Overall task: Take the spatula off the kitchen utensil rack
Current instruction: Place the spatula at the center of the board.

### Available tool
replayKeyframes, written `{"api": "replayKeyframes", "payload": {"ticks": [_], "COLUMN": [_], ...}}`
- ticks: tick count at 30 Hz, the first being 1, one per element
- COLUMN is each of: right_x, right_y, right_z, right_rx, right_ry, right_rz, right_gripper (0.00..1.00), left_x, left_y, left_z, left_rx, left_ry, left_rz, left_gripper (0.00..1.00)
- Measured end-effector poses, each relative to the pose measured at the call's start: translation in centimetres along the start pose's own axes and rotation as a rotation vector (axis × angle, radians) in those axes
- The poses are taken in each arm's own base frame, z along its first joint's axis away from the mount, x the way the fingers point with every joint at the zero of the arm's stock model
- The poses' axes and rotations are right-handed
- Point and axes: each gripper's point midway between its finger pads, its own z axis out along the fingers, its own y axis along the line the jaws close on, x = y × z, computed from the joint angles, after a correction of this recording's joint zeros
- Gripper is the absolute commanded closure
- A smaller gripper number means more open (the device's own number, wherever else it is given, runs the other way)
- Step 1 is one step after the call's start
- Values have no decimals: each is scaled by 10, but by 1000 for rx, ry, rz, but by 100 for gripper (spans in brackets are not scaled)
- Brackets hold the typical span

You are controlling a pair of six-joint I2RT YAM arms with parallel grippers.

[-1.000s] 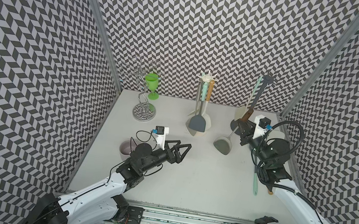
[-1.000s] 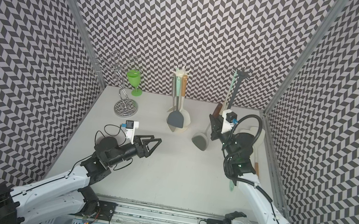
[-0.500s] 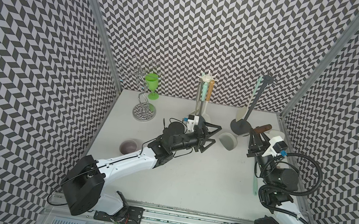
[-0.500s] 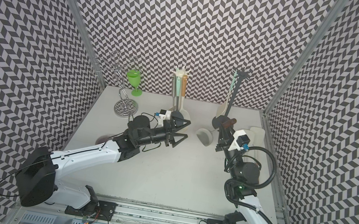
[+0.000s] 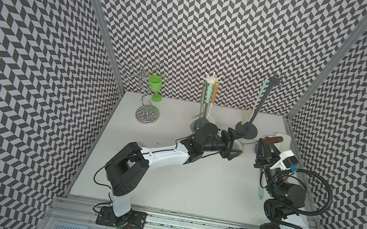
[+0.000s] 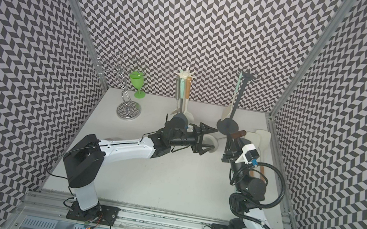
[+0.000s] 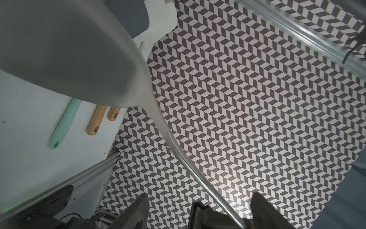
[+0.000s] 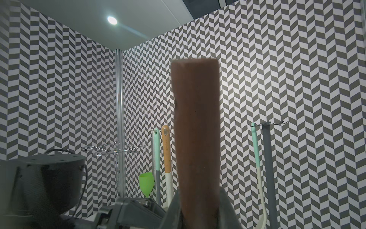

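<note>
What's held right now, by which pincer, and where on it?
The right pincer grips the spatula by its brown handle. The left pincer is open by the grey head, holding nothing.

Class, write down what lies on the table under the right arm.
A mint-green utensil handle, two wooden handles and cream spatula heads. The arm covers their middles, so which head joins which handle cannot be seen.

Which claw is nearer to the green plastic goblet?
Left. The left claw sits mid-table, right of the green plastic goblet; the right claw, shut on the brown wooden handle, is farther right.
</note>
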Motion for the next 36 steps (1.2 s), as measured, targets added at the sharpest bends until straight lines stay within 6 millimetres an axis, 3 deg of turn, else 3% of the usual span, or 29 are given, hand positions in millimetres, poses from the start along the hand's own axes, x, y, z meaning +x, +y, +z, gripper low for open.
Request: {"api": "replayKeyframes", "payload": {"ticks": [5, 15, 19, 21, 23, 24, 26, 28, 32, 36], "right_x": [-2, 2, -1, -4, 10, 4, -2, 2, 1, -6], "right_y": [0, 3, 4, 4, 3, 4, 3, 1, 3, 4], "right_z": [-4, -6, -10, -14, -22, -21, -19, -22, -18, -13], "right_rx": [-1, -9, -9, -9, -4, -7, 0, 15, 9, 18], "right_ry": [-10, -3, -14, -19, 24, 9, 6, 34, 88, 162], "right_rz": [0, 8, 4, -5, -7, -6, -8, -8, 32, 81], "right_gripper": [100, 100, 100, 100, 100, 100, 85, 77, 46, 31], "left_x": [-8, -10, -18, -19, -29, -28, -24, -24, -29, -35], "left_y": [11, 16, -2, -6, -42, -45, -40, -36, -26, -16], "left_z": [20, 29, 29, 30, 25, 24, 29, 34, 42, 48], "left_rx": [-27, -32, 12, 29, 118, 121, 112, 106, 75, 45], "left_ry": [26, 54, 48, 36, 17, 28, 42, 47, 50, 43], "left_rz": [-55, -107, -93, -89, -32, -21, -49, -50, -33, -77], "left_gripper": [39, 82, 99, 100, 100, 100, 100, 100, 100, 100]}}
